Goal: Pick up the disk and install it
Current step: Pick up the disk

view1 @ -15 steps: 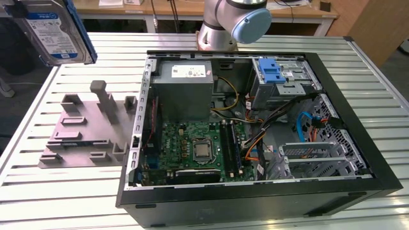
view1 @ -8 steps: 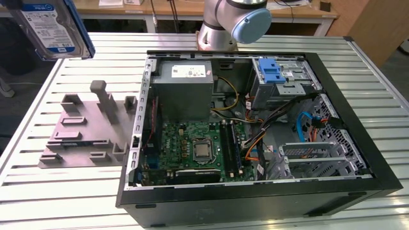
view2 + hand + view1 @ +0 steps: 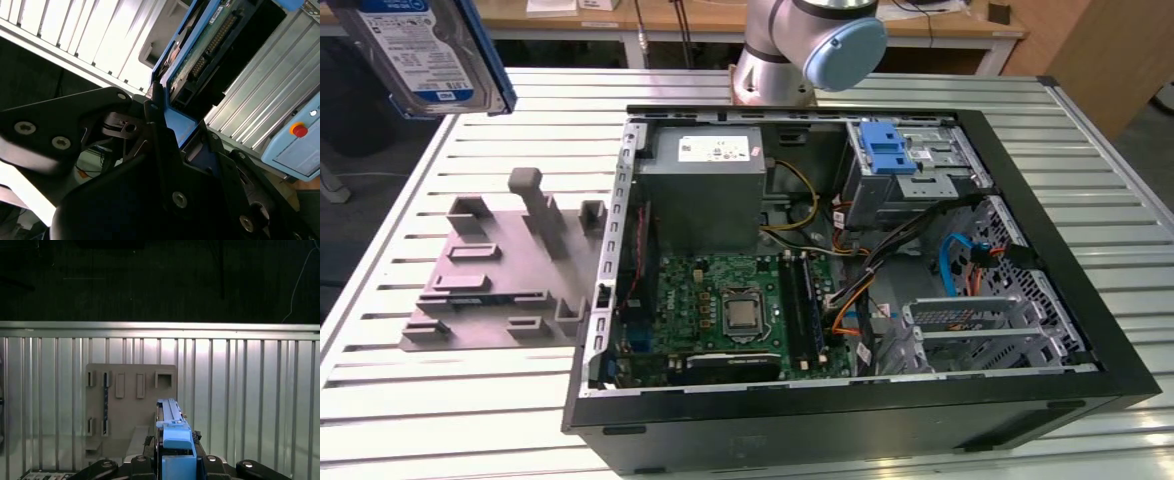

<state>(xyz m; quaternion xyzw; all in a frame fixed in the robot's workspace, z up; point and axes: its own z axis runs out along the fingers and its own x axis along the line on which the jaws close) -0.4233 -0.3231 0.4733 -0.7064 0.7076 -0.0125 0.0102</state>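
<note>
High at the exterior view's left the disk [image 3: 427, 50] shows its label; both wrist views show the tool [image 3: 176, 452] pinching it

I saw my arm [image 3: 774, 70] as smooth silver-grey tubing, its joint closed by a rounded pale blue cap [image 3: 845, 52]. The gripper [image 3: 180, 119] was matte black. Behind the jaws sat angular black plates [image 3: 75, 112] dotted with round silver screws [image 3: 25, 127], and a small pivot pin [image 3: 129, 128] beside the jaws.
</note>
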